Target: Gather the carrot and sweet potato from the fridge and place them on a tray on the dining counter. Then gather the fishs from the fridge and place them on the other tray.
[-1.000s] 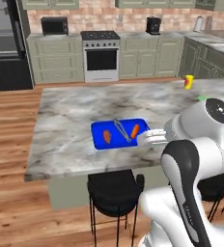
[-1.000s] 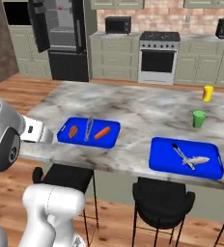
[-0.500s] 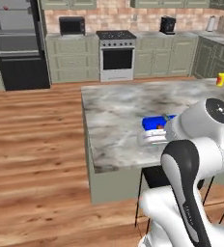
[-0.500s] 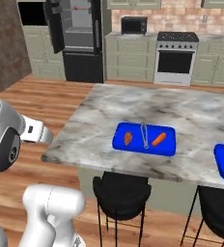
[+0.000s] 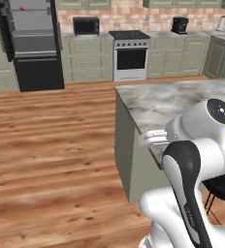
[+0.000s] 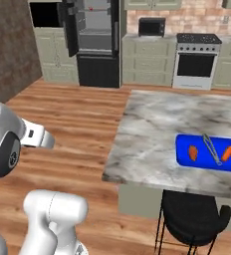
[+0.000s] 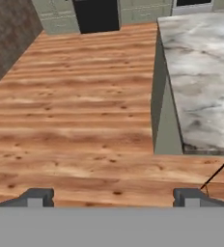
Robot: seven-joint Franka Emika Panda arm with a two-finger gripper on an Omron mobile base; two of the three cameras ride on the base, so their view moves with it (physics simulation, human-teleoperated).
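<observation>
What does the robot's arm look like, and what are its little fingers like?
The arm is glossy white and rounded, with dark grey bands and a round dark cap at its joints. The gripper has two small, blocky dark grey fingertips with lighter patches.

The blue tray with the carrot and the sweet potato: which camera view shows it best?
The right base view: the whole blue tray lies on the dining counter, with the carrot and sweet potato in it. The left base view catches a blue sliver at its right edge.

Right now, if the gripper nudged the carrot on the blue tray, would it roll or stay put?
The carrot looks slim, tapered and rounded, so it would probably roll in a curve. The blue tray seems to have a raised edge, likely stopping it.
</observation>
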